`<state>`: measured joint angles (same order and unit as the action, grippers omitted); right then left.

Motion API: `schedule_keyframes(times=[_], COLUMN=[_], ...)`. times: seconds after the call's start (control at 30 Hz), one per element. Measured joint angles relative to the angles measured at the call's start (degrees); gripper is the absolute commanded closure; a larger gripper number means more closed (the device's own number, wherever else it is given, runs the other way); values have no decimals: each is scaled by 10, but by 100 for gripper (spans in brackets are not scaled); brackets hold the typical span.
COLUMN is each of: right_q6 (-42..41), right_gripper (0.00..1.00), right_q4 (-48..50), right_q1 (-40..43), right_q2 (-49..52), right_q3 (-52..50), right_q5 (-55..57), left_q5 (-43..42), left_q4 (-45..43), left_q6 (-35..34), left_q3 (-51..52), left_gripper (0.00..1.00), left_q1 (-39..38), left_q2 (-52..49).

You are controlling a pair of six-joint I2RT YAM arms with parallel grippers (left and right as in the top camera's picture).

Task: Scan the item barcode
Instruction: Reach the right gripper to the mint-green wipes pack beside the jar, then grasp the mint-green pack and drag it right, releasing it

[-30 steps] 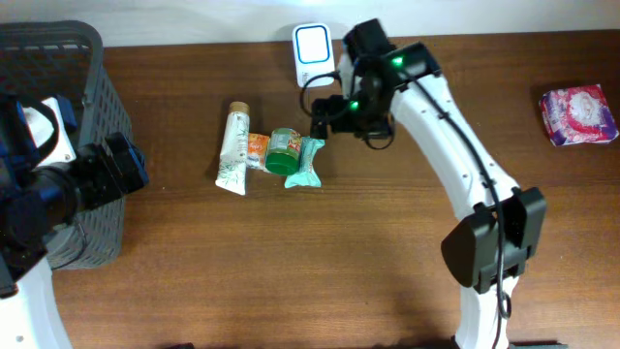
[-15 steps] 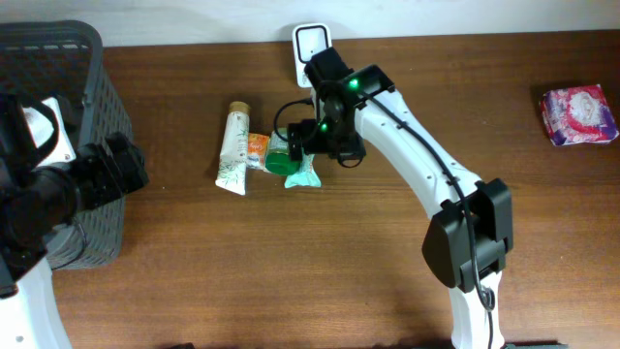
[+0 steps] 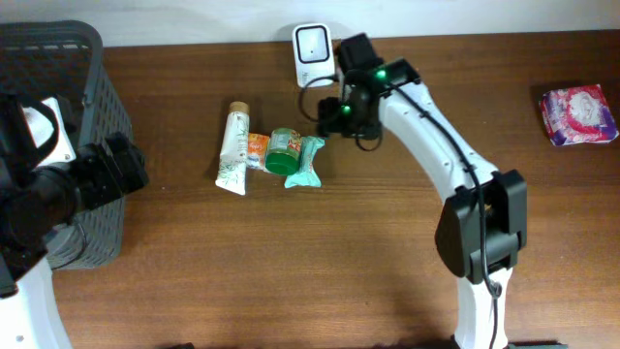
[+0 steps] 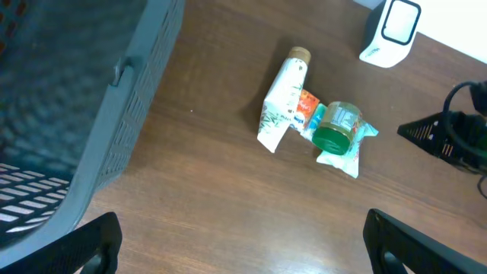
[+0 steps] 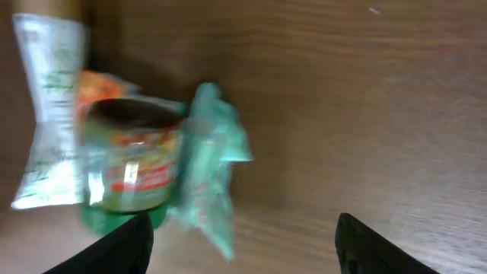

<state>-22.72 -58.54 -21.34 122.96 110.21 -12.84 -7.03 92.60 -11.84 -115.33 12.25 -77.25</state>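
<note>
Teal packet (image 5: 213, 179) just ahead of right fingers (image 5: 125, 247) (spread apart, not touching it); left fingers (image 4: 84, 247) apart too.

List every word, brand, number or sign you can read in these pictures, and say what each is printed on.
No text reads clearly enough to quote.
white tube: green print, too small to read.
green-lidded jar: label with a red band, blurred.
pink packet: printed pattern, too small to read.
scanner: no legible marking.
</note>
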Motion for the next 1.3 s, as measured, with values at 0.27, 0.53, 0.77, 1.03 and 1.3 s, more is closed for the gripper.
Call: schedule_keyframes(times=[0.27, 0.53, 0.77, 1.03, 1.3], right_q6=[-34, -57, -49, -38, 1], right_gripper=[32, 39, 52, 96, 96], right_q4=[214, 290, 291, 288, 107], right_q1=[10, 10, -3, -21, 34], right_q2=[1, 1, 3, 13, -17], right_q3=[-194, -261, -261, -261, -235], right_q5=[-128, -213, -215, -220, -129], left_q5=[0, 0, 0, 0, 0], left_q4=[0, 0, 0, 0, 0], left_q6=[0, 0, 0, 0, 0], left_q3=[0, 0, 0, 0, 0], left_gripper=[1, 1, 1, 1, 1], left_q1=[0, 0, 0, 0, 0], left_q2=[0, 0, 0, 0, 0])
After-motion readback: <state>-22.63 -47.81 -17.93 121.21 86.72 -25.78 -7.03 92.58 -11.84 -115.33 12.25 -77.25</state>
